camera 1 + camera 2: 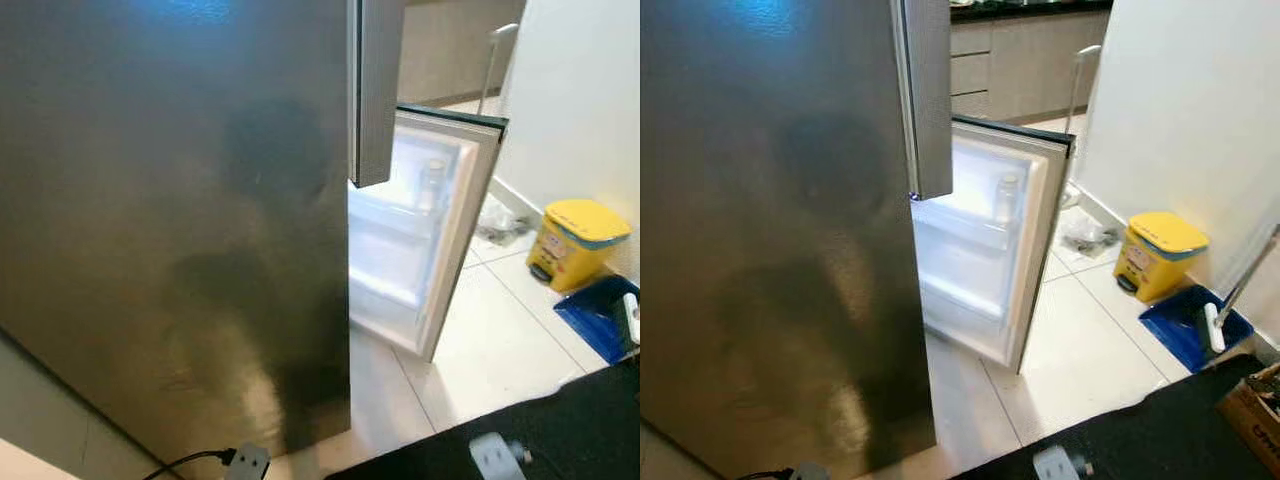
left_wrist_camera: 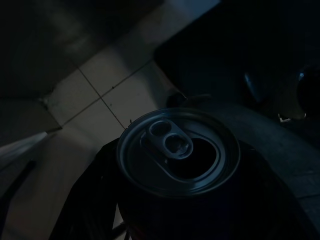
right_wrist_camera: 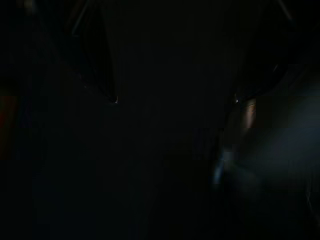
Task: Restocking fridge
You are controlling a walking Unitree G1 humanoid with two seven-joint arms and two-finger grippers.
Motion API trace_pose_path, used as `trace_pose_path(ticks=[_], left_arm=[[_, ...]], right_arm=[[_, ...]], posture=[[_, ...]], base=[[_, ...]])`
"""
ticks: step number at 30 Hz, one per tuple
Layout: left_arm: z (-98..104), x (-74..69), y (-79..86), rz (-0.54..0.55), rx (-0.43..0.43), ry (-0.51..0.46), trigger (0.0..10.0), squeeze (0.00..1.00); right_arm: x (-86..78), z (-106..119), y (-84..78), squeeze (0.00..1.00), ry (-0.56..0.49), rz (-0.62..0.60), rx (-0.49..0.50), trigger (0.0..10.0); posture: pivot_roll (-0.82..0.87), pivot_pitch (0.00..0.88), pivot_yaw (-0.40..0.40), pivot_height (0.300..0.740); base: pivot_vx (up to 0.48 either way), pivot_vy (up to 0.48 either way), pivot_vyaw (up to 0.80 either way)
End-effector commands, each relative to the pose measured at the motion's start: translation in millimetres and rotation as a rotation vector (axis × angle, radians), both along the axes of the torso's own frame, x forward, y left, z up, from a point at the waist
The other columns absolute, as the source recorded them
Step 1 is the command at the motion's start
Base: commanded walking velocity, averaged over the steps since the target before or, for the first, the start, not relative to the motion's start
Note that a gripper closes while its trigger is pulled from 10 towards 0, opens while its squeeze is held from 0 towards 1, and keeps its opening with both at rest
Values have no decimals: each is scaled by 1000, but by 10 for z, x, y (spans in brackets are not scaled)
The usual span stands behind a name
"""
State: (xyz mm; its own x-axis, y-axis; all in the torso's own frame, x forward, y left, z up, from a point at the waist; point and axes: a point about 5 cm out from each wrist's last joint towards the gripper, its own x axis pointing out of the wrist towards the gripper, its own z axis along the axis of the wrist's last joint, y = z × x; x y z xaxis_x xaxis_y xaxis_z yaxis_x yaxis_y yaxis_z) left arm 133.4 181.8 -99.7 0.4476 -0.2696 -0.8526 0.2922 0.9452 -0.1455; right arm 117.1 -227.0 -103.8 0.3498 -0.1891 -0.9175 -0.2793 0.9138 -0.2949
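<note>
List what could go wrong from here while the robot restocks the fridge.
1. The left gripper carries a can low in the dark; if the hold is loose, it may drop onto the tile floor.
2. The fridge door stands wide open, so an arm reaching in could knock it.
3. A yellow bin and blue dustpan sit close by on the floor and could snag a step.

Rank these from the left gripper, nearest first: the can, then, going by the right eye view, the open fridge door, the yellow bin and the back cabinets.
1. can, in the left gripper itself.
2. open fridge door, ahead.
3. yellow bin, right, by the wall.
4. cabinets, far back.
</note>
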Motion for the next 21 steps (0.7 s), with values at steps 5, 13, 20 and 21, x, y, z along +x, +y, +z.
trace_pose_path(ticks=[5,13,20,21], left_arm=[[-1,17,-6,4,20,1,10000,0],[4,36,10,6,37,-5,10000,0],[5,62,-29,45,11,2,10000,0],[3,57,-32,46,11,5,10000,0]], right_arm=[[-173,-48,1,0,59,-31,29,10000],[-148,-43,10,0,53,-35,42,10000],[-25,-34,132,0,43,33,68,10000],[-30,-36,134,0,46,37,69,10000]], posture=[[33,0,12,740],[35,0,11,740],[42,0,2,740],[42,0,2,740]], base=[[0,0,0],[0,0,0],[0,-136,0],[0,-480,0]])
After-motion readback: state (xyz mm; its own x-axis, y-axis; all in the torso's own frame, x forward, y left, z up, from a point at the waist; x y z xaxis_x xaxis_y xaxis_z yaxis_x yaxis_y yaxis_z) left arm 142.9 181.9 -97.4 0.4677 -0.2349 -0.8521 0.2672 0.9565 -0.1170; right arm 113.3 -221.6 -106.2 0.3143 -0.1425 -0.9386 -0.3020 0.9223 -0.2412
